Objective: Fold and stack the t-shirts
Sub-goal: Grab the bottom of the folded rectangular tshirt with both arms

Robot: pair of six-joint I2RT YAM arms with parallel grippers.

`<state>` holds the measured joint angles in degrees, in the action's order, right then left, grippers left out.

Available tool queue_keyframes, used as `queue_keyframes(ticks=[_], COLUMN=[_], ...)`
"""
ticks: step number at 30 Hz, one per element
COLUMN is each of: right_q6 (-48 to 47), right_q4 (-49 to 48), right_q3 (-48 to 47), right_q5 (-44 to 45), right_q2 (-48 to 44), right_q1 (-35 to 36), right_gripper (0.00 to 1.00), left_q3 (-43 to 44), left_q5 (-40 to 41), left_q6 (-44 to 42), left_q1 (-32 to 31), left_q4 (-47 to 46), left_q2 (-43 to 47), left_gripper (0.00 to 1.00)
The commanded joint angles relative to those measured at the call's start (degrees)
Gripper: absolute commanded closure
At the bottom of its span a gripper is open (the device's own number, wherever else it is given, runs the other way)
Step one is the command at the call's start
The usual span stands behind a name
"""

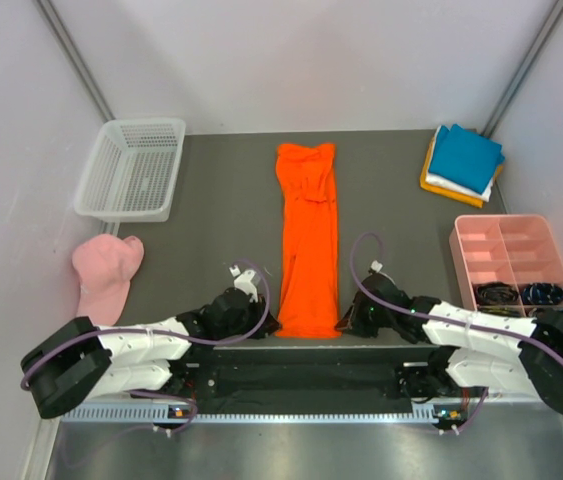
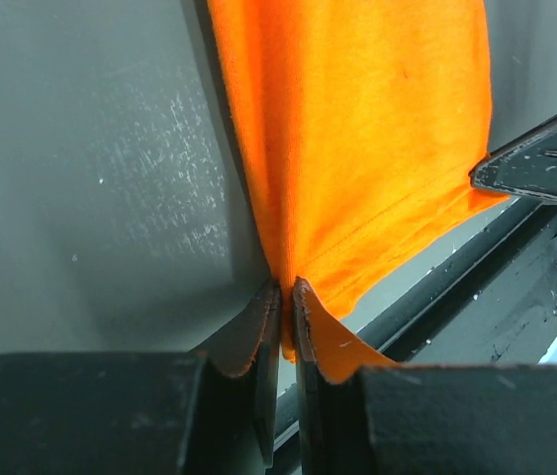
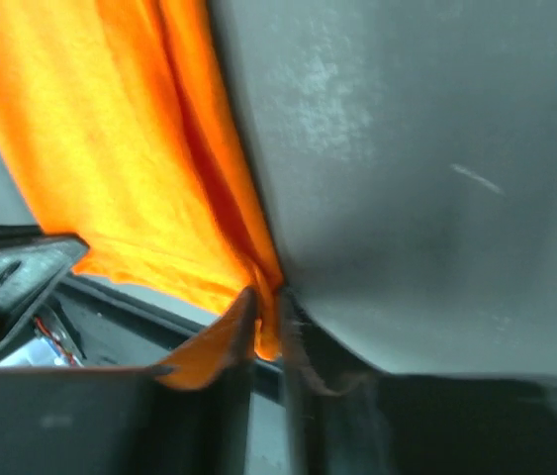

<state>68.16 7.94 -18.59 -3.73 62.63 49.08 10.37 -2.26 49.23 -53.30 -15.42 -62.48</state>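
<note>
Top external view shows the orange shirt [image 1: 308, 245] mid-counter [image 1: 221, 220], long axis running near to far. Left tool [image 1: 271, 324] and right tool [image 1: 345, 322] each clamp a near corner, far hem straight ahead.

four t-shirts [image 1: 308, 240], one cap [image 1: 106, 270], one basket [image 1: 131, 172], one tray [image 1: 514, 262]
</note>
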Motion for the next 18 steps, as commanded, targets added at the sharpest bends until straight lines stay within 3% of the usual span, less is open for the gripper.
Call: queue_keyframes(ticks=[1,2,7,13,18], right_q6=[-0.4,-0.5,-0.7,-3.1,-5.3], right_q4=[3.6,3.6,3.5,8.8,15.2], right_q3=[2.5,2.6,2.5,-1.4,-7.2], right_q5=[3.6,3.6,3.6,5.3,8.8], right_q2=[0.1,0.0,-1.1,-5.4,-7.7], right_q1=[0.8,0.8,0.8,0.8,0.8], right_gripper=[0.94,1.00,1.00,1.00,1.00], left_q3=[-1.1,-1.1,-0.4,6.8,13.8], left_q5=[0.7,0.7,0.5,1.7,4.6], left_q6=[-0.5,-0.5,-0.6,-3.0,-6.0], left_q1=[-0.2,-0.2,-0.2,-0.2,-0.2], left_q4=[1.9,2.0,2.1,10.0,17.3], left_q2=[0.0,-0.1,-0.2,4.4,8.4], left_gripper=[0.86,0.86,0.92,1.00,1.00])
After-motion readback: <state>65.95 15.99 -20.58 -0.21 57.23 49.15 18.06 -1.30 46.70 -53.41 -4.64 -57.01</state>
